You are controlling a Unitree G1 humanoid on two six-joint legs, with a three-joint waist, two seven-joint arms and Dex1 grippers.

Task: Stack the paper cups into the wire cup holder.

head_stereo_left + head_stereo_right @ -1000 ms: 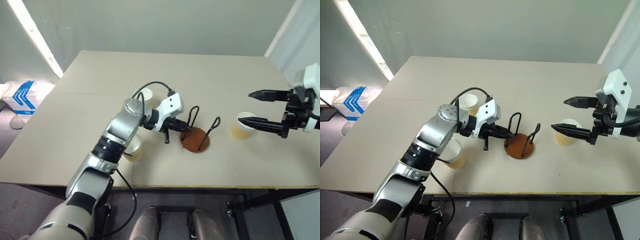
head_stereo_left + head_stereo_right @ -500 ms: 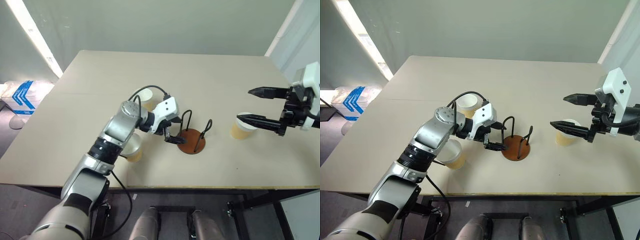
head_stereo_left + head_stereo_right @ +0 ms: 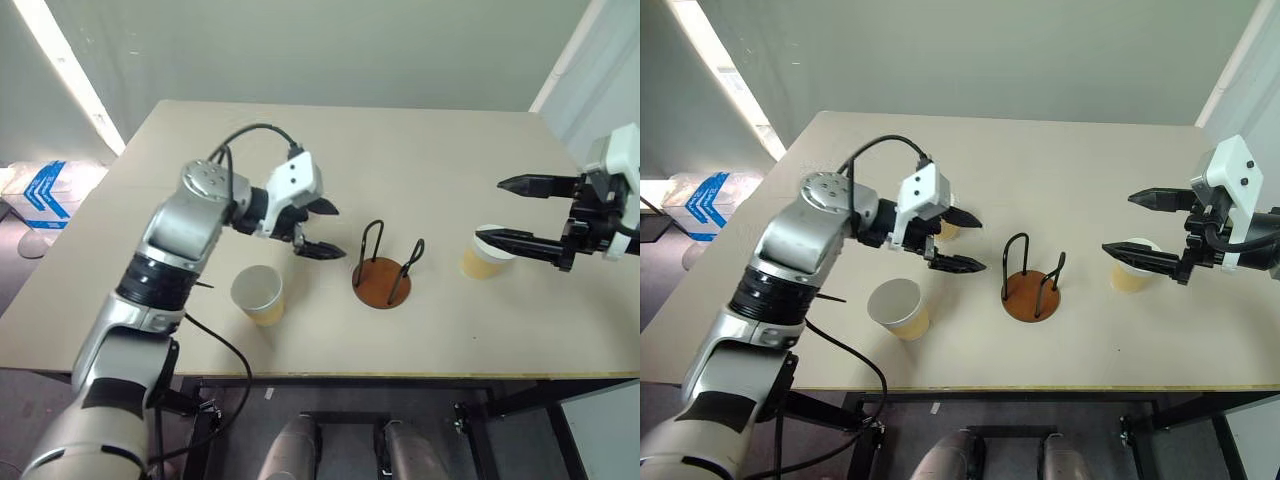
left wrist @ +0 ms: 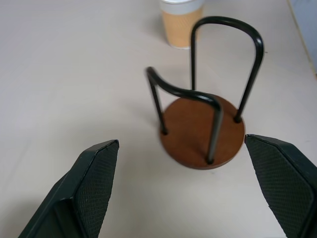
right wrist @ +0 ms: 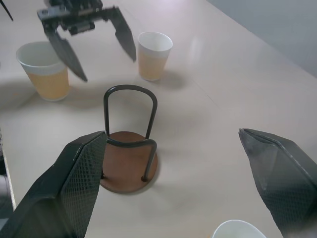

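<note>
Wire cup holder [image 3: 383,270]: upright at mid tabletop [image 3: 420,150], holding no cup. Left claw [image 3: 322,232]: released, jaws spread wide, raised over the tabletop to the holder's left, grasping nothing. Right claw [image 3: 508,213]: released, jaws wide, above the cup [image 3: 480,252] standing right of the holder. Second cup [image 3: 259,294]: upright near the front edge, left of the holder. Third cup [image 5: 154,54]: upright beyond the left claw.
</note>
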